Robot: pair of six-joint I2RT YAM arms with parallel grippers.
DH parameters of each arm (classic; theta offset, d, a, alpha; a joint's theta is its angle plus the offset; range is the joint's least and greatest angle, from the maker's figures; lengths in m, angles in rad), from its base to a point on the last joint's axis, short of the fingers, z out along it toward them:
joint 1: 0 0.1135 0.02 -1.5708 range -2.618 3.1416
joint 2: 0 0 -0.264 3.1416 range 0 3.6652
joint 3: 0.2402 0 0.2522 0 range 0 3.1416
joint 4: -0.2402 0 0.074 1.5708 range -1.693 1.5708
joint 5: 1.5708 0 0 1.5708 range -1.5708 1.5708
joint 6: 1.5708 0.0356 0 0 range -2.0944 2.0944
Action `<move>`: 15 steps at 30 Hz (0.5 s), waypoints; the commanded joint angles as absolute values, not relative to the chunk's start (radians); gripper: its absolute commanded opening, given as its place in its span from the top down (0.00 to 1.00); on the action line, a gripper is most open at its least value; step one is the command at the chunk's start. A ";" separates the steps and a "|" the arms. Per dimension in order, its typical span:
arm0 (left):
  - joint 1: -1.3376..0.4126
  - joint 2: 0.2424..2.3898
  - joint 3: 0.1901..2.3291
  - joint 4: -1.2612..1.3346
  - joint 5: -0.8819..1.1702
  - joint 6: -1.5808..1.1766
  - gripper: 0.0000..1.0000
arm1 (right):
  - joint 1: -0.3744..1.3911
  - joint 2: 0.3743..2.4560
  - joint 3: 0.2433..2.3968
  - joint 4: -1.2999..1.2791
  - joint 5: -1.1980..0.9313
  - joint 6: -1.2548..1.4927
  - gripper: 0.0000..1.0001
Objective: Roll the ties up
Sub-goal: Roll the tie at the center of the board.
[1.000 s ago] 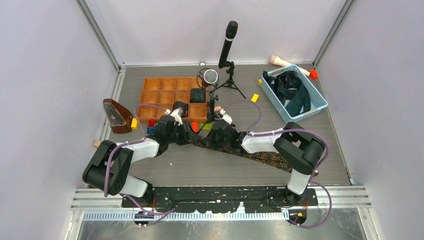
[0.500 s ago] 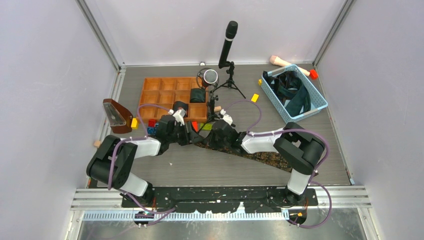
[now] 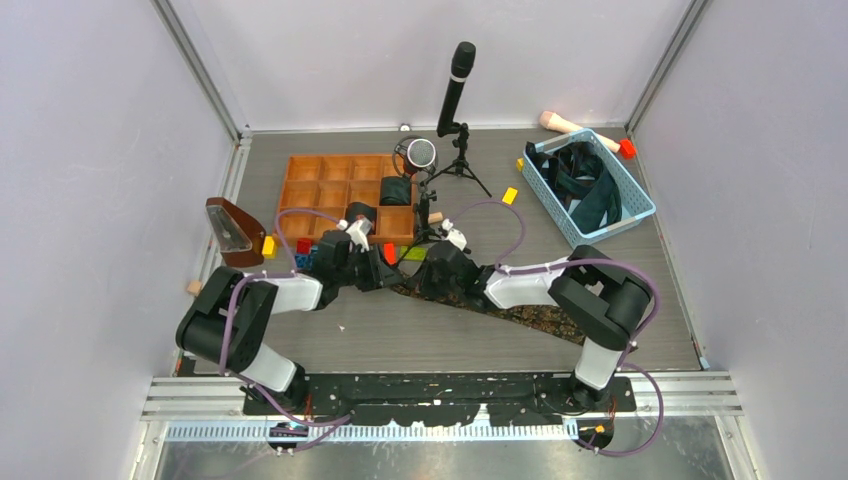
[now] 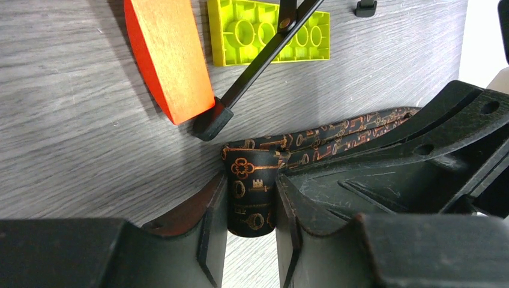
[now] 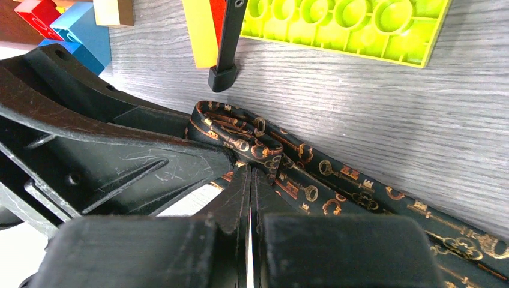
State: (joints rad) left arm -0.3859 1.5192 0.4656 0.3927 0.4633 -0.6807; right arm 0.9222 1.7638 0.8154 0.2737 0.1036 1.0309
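L fingers (image 4: 217, 207) are closing around the small coil of the key-print tie (image 4: 251, 180), set on the tabletop (image 4: 90, 150). Tie's long axis runs flat off to the right. R fingers (image 5: 249, 186) are pressed together just beside the coil, over the strip; can't tell if nipping fabric.

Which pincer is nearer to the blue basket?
Right. The right pincer sits to the left of the blue basket; the left pincer is even further left, beyond the right one.
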 commanded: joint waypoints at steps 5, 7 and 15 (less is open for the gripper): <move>-0.449 1.404 0.529 0.135 0.272 -0.585 0.69 | 0.914 1.607 0.717 0.322 0.162 0.922 0.86; -0.476 1.381 0.546 0.088 0.199 -0.566 0.69 | 0.914 1.567 0.684 0.338 0.186 0.910 0.84; -0.609 1.365 0.623 -0.082 -0.131 -0.505 0.70 | 0.912 1.433 0.617 0.288 0.274 0.893 0.82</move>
